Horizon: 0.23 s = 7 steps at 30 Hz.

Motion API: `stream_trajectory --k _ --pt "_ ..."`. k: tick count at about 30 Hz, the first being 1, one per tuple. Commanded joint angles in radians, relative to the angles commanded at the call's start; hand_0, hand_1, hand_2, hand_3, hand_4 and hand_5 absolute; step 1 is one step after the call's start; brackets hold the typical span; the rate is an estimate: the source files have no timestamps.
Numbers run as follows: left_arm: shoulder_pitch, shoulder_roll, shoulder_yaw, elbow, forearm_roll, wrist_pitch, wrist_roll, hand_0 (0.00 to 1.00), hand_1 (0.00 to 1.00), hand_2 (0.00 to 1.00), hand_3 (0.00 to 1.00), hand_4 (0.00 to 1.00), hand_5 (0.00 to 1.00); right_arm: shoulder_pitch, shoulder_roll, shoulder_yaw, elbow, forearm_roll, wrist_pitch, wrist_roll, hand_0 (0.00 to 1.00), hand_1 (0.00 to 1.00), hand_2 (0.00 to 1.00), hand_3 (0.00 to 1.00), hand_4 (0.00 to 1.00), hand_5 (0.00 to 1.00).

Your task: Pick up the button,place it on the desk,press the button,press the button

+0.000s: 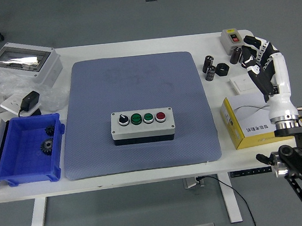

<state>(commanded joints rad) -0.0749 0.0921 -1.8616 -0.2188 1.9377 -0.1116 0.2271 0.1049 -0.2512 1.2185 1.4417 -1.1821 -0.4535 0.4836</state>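
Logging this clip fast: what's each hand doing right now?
Left hand: not in view.
Right hand: open, fingers relaxed, holding nothing, over the table's right side, far from the button box.
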Motion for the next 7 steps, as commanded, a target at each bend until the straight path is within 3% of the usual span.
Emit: stream_trajectory --k 7 --pt "0.001 0.003 0.008 -0.003 -0.011 0.005 0.006 0.673 0.549 0.504 0.562 0.286 0.002 0.002 0.002 0.003 -0.005 0.017 0.004 0.006 0.784 0.727 0.751 0.715 0.723 0.605"
